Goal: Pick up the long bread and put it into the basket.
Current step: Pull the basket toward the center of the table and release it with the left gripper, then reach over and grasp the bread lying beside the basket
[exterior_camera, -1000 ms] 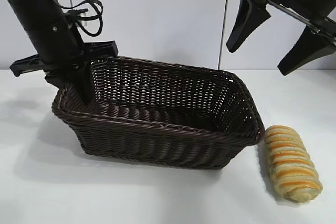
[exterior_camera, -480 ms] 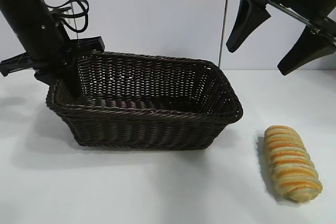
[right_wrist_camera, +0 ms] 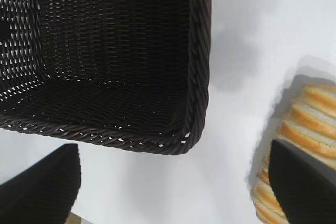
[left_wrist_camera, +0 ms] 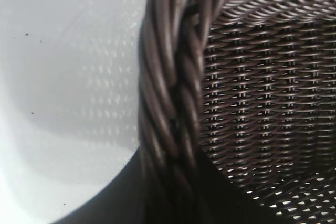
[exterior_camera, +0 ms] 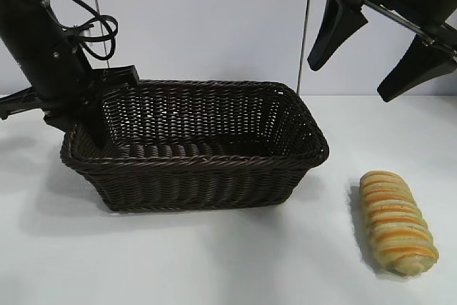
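1. The left gripper is down at the far-left corner of the basket. One dark finger reaches inside the corner, just behind the braided rim; the other side of the gripper stands outside the basket wall.
2. Whether the left gripper pinches the rim or merely straddles it cannot be told: in the exterior view its fingertips are hidden by the wicker, and the left wrist view shows only the braided rim close up, with the woven inner wall on one side and the white table on the other.
3. The right gripper hangs high at the far right, well above the table, its two black fingers spread wide and holding nothing.
4. In the right wrist view both of its fingertips show at the edges, one over bare table near the basket's corner, the other over the end of the long bread, with no contact visible.
5. The basket sits flat on the table, left of centre, with its long side facing the camera and nothing inside.
6. The long bread lies on the table at the near right, outside the basket and apart from its right end, its length running from far to near.
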Controlling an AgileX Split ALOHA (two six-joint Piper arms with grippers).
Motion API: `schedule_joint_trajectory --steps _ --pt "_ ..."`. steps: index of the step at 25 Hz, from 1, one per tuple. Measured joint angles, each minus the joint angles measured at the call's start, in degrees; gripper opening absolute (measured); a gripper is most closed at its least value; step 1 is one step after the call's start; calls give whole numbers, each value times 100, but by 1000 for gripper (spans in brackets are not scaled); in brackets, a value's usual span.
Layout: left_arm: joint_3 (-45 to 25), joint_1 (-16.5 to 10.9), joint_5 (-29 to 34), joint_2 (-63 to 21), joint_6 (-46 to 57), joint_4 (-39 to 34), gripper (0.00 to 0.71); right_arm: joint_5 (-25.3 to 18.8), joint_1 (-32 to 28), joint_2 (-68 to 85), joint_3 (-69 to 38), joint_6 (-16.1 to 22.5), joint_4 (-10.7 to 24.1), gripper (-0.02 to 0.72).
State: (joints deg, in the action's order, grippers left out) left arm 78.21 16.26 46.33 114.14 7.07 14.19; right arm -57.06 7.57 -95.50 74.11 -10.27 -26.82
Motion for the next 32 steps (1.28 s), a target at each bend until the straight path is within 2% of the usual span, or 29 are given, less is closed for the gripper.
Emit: schedule_joint_trajectory --steps 2,5,9,12,18,21,25,32 --pt "0 0 0 0 0 0 596 0 0 0 0 0 0 695" --pt "0 0 46 -59 0 -18 659 0 0 0 0 0 0 695" --pt "254 0 334 -276 0 -200 678 11 0 0 0 13 4 695" --pt "657 0 812 -387 0 -513 679 15 0 0 0 17 4 695" --pt "1615 0 1582 -406 88 -1355 679 18 0 0 0 17 4 695" --pt "1986 -113 1884 -406 230 -1854 679 0 0 0 0 17 4 695" --pt "2162 -736 2188 -511 238 -2078 679 -4 0 0 0 17 4 695" --pt "2181 -2336 2422 -809 -377 -2092 679 -4 0 0 0 17 4 695"
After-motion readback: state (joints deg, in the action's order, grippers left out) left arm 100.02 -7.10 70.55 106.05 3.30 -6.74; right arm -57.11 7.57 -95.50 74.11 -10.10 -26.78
